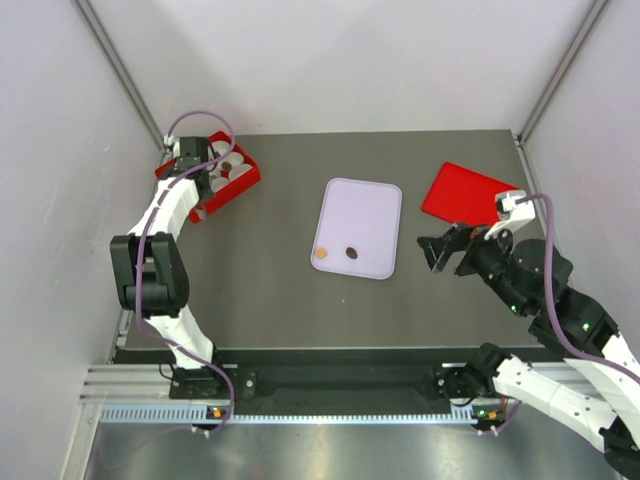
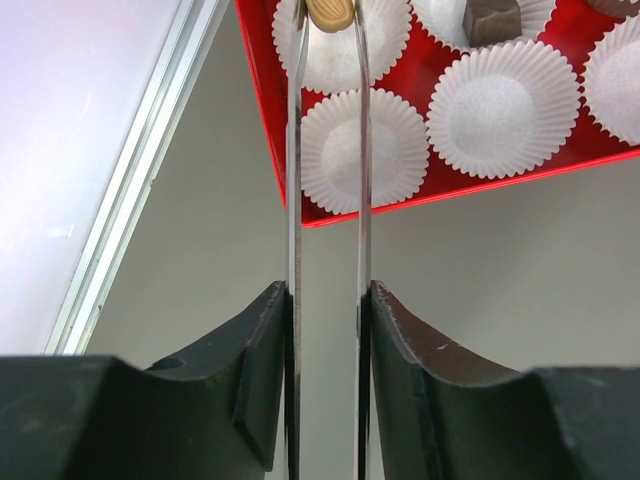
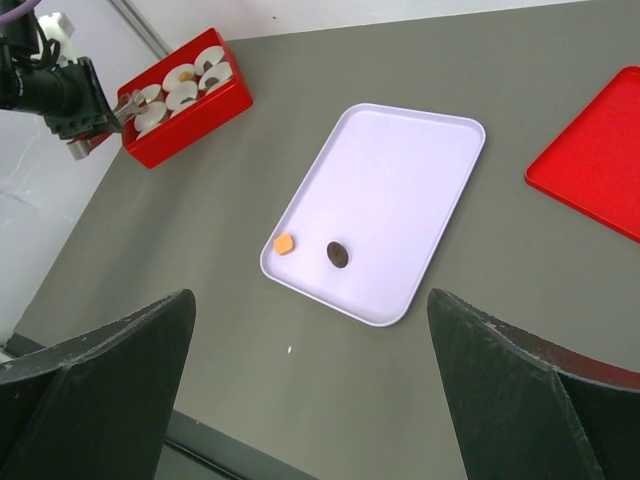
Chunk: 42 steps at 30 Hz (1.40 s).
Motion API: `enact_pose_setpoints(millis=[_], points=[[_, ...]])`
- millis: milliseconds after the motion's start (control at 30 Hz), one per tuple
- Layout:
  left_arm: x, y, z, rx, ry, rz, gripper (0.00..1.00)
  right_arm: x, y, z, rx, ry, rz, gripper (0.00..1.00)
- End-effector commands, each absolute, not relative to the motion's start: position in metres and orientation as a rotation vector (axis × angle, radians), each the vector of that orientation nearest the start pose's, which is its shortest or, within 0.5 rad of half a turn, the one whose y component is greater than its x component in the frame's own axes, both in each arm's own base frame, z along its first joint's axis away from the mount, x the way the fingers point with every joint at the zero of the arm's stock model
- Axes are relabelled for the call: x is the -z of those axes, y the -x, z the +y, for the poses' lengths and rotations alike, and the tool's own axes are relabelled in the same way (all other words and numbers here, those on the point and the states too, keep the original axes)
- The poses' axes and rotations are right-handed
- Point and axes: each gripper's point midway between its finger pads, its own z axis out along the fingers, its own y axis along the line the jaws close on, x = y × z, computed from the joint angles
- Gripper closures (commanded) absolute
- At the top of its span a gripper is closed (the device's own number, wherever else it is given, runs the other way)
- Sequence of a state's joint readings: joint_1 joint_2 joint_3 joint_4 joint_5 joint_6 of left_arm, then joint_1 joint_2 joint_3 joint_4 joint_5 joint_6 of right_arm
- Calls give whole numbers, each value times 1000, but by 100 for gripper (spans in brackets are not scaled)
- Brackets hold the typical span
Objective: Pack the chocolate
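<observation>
Your left gripper (image 2: 328,25) is over the red box (image 1: 228,200), which sits at the far left corner of the table (image 1: 280,310). Its two thin blades are part open over a caramel piece (image 2: 331,9) in one of the white paper cups (image 2: 365,150) lining the box. In the left wrist view a boxed dark piece (image 2: 492,20) lies in the cup just beside that one. The three cups along the box's near wall show nothing inside.

Your right gripper (image 1: 430,255) hovers above the table just off the right edge of the lavender tray (image 1: 365,215), jaws spread wide with nothing between them.

The tray lies in the middle of the table. You have two chocolates on it, both close to its near edge. The orange piece (image 1: 321,254) is by the near left corner. The dark brown piece (image 1: 352,254) is just beside it, toward the middle of that edge; the two do not touch.

A flat red lid (image 1: 460,190) lies near the far right corner of the table, apart from the tray and beyond your right gripper.
</observation>
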<state>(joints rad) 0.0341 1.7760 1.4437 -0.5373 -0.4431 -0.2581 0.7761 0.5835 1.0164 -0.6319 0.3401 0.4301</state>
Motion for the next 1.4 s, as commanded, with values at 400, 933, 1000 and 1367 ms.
enact_pose_setpoints(millis=[400, 933, 1000, 1367], points=[[-171, -444, 65, -334, 474, 2282, 53, -359, -183, 116, -601, 16, 1722, 0], [-187, -367, -116, -6, -52, 2349, 57, -352, -184, 112, -534, 45, 1788, 0], [-180, -343, -148, 107, -181, 2365, 56, -348, -183, 109, -518, 40, 1804, 0], [-164, -257, -225, 377, -481, 2384, 56, -340, -183, 109, -521, 0, 1840, 0]])
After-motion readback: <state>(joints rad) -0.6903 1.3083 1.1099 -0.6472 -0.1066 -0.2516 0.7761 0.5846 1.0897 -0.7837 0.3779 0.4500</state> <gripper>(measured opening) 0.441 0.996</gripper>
